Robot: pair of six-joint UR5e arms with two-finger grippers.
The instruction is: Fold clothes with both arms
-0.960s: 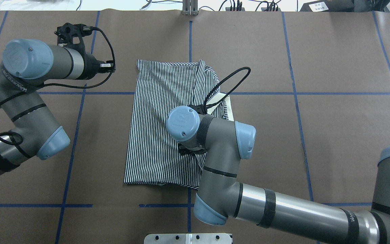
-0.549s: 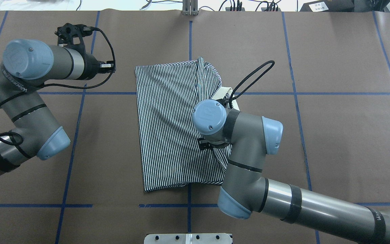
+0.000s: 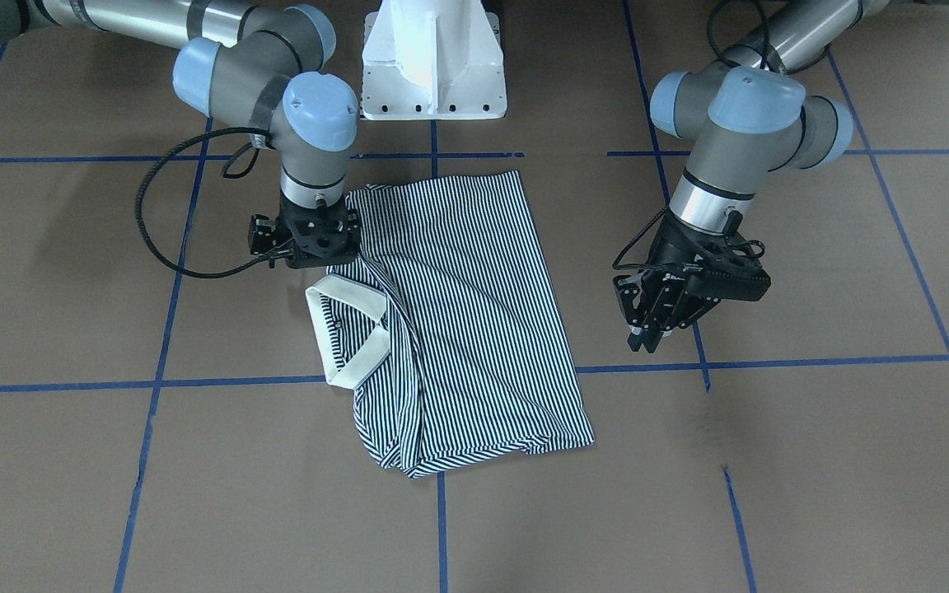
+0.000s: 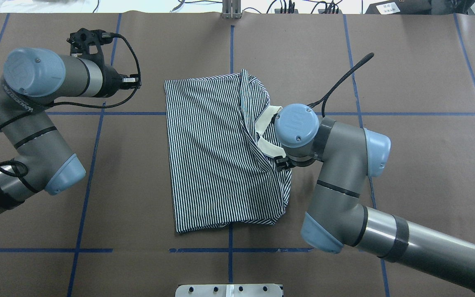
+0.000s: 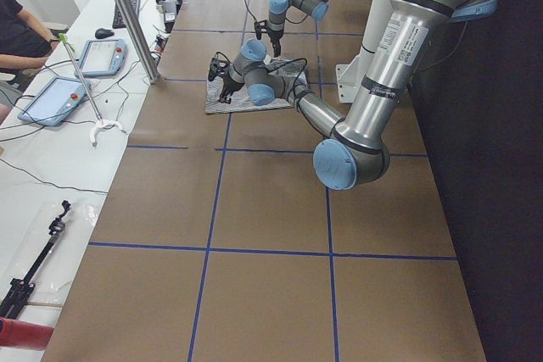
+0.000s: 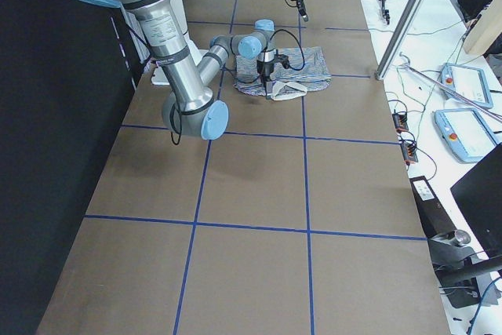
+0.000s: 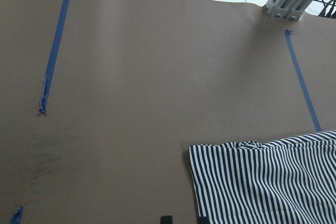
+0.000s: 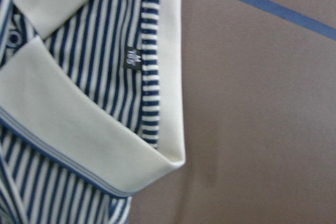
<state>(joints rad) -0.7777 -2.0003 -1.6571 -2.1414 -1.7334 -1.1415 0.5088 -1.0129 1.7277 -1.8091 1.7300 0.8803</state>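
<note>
The striped polo shirt lies folded flat in the middle of the table, its cream collar on its right side. It also shows in the front view, with the collar turned up. My right gripper points straight down and low at the shirt's edge just beside the collar. It grips nothing. The right wrist view shows the collar, striped fabric and bare table from very close. My left gripper hangs above bare table left of the shirt, slightly open and empty.
The brown table cover carries a grid of blue tape lines. The white pedestal base stands at the robot's edge. A metal post and cables sit at the far edge. The right arm's black cable loops over the table.
The right arm has moved steadily to the right, uncovering the collar. The shirt's near edge shifted right with it at first, then stayed put. The left arm has not moved.
</note>
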